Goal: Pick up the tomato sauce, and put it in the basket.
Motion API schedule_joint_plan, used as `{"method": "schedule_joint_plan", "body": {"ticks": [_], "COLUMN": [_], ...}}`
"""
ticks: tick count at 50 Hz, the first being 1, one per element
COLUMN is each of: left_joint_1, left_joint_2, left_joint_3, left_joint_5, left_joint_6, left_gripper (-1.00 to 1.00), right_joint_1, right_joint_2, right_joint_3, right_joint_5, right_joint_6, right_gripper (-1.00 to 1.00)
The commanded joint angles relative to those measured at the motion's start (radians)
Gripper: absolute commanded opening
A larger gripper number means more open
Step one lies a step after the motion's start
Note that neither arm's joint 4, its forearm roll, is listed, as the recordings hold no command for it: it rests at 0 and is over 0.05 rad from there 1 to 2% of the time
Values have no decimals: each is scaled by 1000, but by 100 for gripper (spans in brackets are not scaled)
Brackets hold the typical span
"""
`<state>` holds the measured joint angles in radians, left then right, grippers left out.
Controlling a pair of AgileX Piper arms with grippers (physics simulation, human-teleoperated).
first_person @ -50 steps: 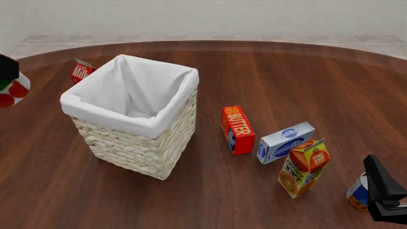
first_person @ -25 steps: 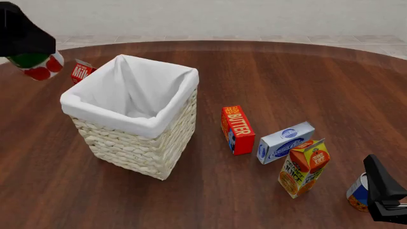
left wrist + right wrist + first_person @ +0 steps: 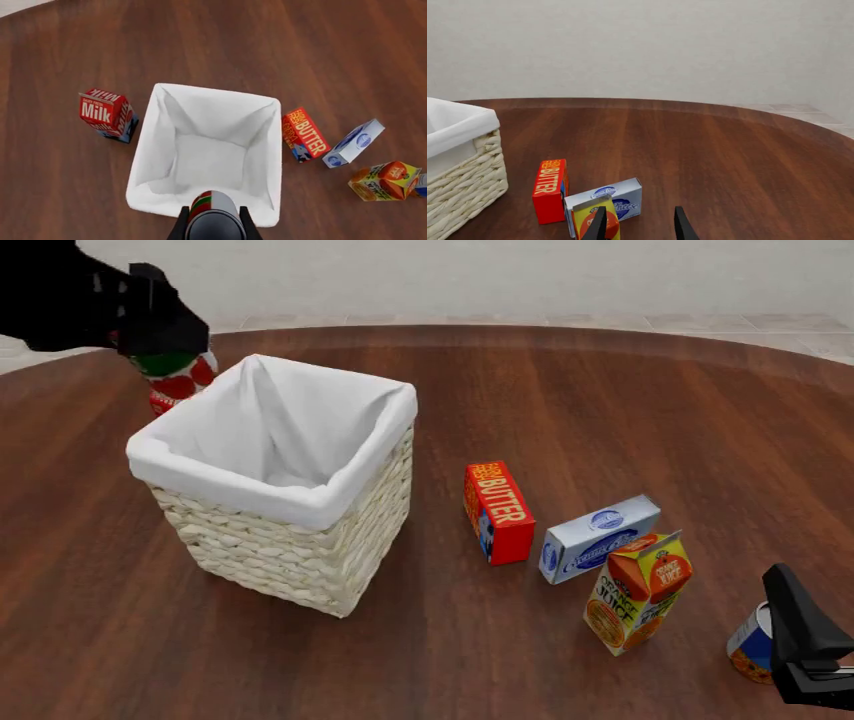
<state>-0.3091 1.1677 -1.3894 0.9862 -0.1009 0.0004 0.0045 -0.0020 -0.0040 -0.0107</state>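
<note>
My left gripper [image 3: 163, 348] is shut on the tomato sauce [image 3: 178, 380], a small can with red tomatoes and green on its label. It hangs in the air by the far left corner of the basket [image 3: 287, 505], a tall cream wicker basket with a white liner. In the left wrist view the tomato sauce [image 3: 212, 212] sits between the two fingers, just over the liner rim of the basket [image 3: 200, 92], whose inside holds nothing. My right gripper [image 3: 801, 645] rests low at the near right; in its wrist view the right gripper [image 3: 639, 227] is open, holding nothing.
A red milk carton [image 3: 103, 112] stands behind the basket. Right of the basket are a red butter box [image 3: 498, 512], a blue-white box [image 3: 598, 538] and an orange juice carton [image 3: 638, 592]. A blue can [image 3: 750, 640] is partly hidden behind the right gripper.
My left gripper carried the tomato sauce up and to the right, from the left edge of the front view to the basket's far left corner. The right arm stayed still.
</note>
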Motion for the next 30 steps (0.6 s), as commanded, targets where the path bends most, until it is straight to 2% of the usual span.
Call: {"method": "schedule_joint_plan", "body": {"ticks": [1, 14, 30], "left_joint_1": [-9, -19, -8], "left_joint_2": [61, 116, 156], "left_joint_3": [28, 30, -4], "left_joint_5": [-70, -138, -143], "left_joint_6": [23, 25, 34], "left_gripper": [-100, -100, -100], "right_joint_1": [0, 0, 0], "right_joint_2": [1, 1, 1], "right_joint_3": [0, 0, 0], "right_joint_5": [1, 1, 1], "right_joint_6": [4, 4, 4], "right_gripper": [100, 100, 100]}}
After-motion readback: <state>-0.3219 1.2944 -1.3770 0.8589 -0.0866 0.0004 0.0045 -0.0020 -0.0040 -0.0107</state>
